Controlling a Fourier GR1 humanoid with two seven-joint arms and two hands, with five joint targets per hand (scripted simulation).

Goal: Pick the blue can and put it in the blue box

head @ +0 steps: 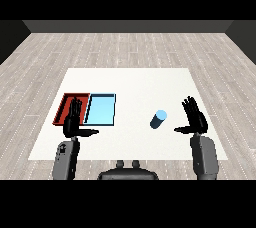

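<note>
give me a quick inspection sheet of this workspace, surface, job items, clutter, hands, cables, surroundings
surface: white table, lying on a grey plank floor.
job's things: blue can stands on the table right of centre, touched by neither hand; blue tray lies at the left with nothing in it.
clutter: red tray lies against the blue tray's left side, partly hidden by the left hand.
hands: left hand is open, fingers straight, above the red tray; right hand is open, to the right of the can and apart from it.
cables: nothing seen.
surroundings: dark wall beyond the floor.
</note>
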